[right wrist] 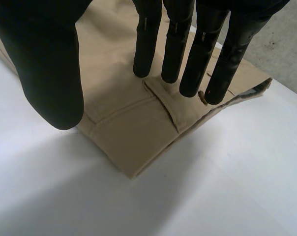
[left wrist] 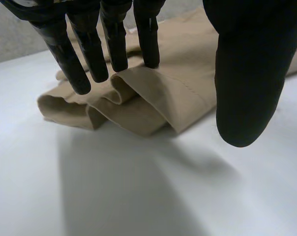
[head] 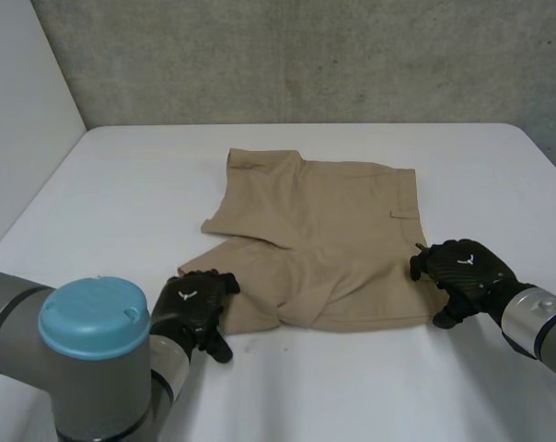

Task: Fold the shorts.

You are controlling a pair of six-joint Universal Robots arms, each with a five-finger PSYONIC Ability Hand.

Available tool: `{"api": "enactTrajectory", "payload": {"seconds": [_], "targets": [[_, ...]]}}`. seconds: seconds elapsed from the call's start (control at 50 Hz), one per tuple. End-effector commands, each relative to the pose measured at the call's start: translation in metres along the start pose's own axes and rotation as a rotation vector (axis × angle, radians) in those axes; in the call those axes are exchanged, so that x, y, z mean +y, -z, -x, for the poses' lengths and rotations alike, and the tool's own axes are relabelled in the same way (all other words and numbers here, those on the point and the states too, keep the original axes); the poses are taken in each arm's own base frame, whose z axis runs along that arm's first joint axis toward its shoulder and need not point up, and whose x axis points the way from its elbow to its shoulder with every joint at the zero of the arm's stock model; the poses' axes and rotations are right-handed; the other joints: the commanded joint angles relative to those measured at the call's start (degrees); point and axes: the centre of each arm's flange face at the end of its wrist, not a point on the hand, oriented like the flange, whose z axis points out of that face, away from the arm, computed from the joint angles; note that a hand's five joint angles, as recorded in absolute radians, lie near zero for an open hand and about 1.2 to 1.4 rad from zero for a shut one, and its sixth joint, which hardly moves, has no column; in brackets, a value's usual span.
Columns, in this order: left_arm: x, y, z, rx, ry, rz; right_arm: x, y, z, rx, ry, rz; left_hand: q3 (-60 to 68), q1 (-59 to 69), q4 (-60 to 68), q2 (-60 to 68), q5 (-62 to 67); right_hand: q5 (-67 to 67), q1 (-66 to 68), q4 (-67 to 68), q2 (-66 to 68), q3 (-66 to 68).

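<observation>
The tan shorts lie flat on the white surface, between the two hands and reaching away from them toward the grey concrete wall beyond.

The left hand sits at the near leg opening. In its wrist view the fingers are straight and slightly spread. Their tips are at the rumpled leg hem, which bunches into a few soft folds right under them. It cannot be told whether the tips press the cloth or hang just above it. The thumb stands apart from the fingers, over bare surface just beside the hem. Nothing is pinched, and the hand is open.

The right hand is at the other near corner of the shorts, by the waistband. In its wrist view the straight fingers point down at the waistband. A belt loop runs away from just under the fingertips toward the cloth's edge. The thumb is held wide of the fingers, with the waistband corner lying in the gap between them and not clamped. This hand is open too and holds nothing.

A small pocket flap shows on the shorts just beyond the right hand.
</observation>
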Motion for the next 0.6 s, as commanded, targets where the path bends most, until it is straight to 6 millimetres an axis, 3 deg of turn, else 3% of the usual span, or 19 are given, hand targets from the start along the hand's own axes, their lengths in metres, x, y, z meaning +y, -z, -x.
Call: {"api": "enactTrajectory", "payload": {"seconds": [0.02, 0.14, 0.18, 0.24, 0.28, 0.42, 0.6], "targets": [[-0.002, -0.011, 0.005, -0.018, 0.008, -0.014, 0.008, -0.007, 0.000, 0.006, 0.036, 0.009, 3.48, 3.76, 3.33, 3.45, 3.15, 6.02, 10.58, 6.26, 6.11, 6.52], [-0.002, -0.017, 0.009, -0.032, 0.015, -0.014, 0.010, -0.011, -0.003, 0.027, 0.070, 0.011, 3.64, 3.93, 3.50, 3.62, 3.32, 10.89, 15.45, 11.13, 10.99, 11.39], [-0.003, -0.019, 0.012, -0.040, 0.019, -0.016, 0.011, -0.013, -0.004, 0.037, 0.078, 0.007, 3.64, 3.93, 3.50, 3.62, 3.32, 24.28, 28.83, 24.51, 24.37, 24.77], [-0.004, -0.020, 0.013, -0.043, 0.021, -0.018, 0.011, -0.015, -0.006, 0.044, 0.082, 0.004, 3.81, 4.10, 3.67, 3.78, 3.49, 29.73, 34.29, 29.97, 29.83, 30.23], [-0.004, -0.020, 0.013, -0.043, 0.021, -0.021, 0.011, -0.015, -0.006, 0.049, 0.082, 0.005, 4.31, 4.60, 4.17, 4.29, 3.99, 45.78, 50.33, 46.01, 45.87, 46.27], [-0.007, -0.024, 0.013, -0.042, 0.028, -0.056, 0.008, -0.015, -0.011, 0.066, 0.077, -0.003, 11.20, 11.48, 11.06, 11.17, 10.88, 45.84, 50.40, 46.07, 45.93, 46.34], [-0.007, -0.026, 0.015, -0.045, 0.021, -0.066, 0.010, -0.014, -0.007, 0.057, 0.064, 0.013, 34.92, 35.20, 34.78, 34.89, 34.59, 45.84, 50.40, 46.07, 45.93, 46.34]]}}
